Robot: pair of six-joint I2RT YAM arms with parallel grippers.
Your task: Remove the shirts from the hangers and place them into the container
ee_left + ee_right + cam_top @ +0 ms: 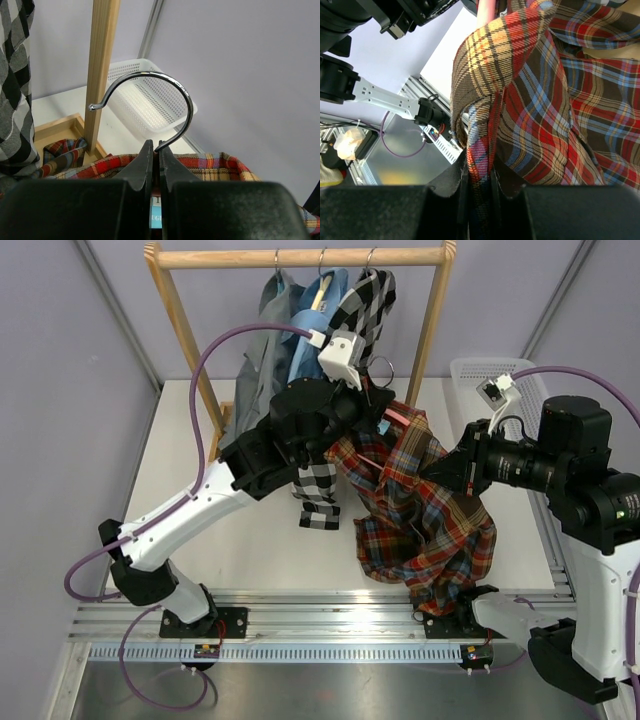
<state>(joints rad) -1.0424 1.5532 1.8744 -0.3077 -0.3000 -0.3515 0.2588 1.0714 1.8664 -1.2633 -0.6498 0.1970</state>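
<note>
White tabletop [262, 540] from above: left gripper [374, 390] and right gripper [457, 466] hold the red plaid shirt [420, 510] between them, the basket [472, 367] lying beyond the right jaws. Left wrist: jaws clenched on the stem of the hanger hook [172, 79] (thin wire, I'd expect it to swivel if the cloth is tugged), a neck label [156, 214] below them too cropped to read. Right wrist: jaws pinch a narrow plaid fold [479, 150] that could slide out.

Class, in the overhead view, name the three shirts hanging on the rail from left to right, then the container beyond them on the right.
grey shirt → light blue shirt → black-and-white checked shirt → white basket
</note>
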